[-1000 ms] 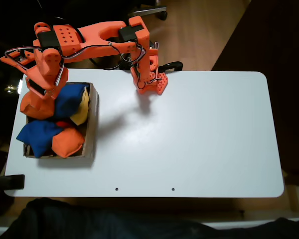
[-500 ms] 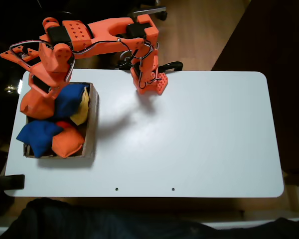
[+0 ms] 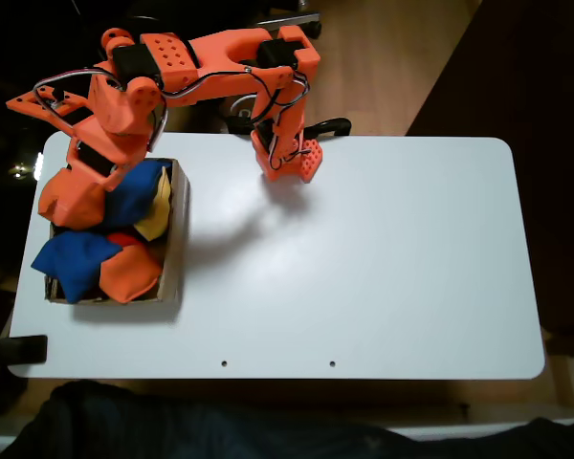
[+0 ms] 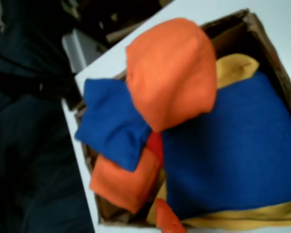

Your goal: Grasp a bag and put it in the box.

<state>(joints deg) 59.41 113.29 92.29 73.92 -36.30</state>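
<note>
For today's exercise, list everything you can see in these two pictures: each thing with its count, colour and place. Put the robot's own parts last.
Box: one, brown cardboard, at the left end of the table in the fixed view.
Orange bags: two; one on top of the pile at the box's far left corner, one low at the near side.
Blue bags: two; one near left, one far side.
Yellow bags: two; one against the right wall, one at the far side.
Table: one, white.
Arm: one, orange, base at the table's far edge, reaching over the box.
Claw: an orange tip at the wrist view's bottom edge.
</note>
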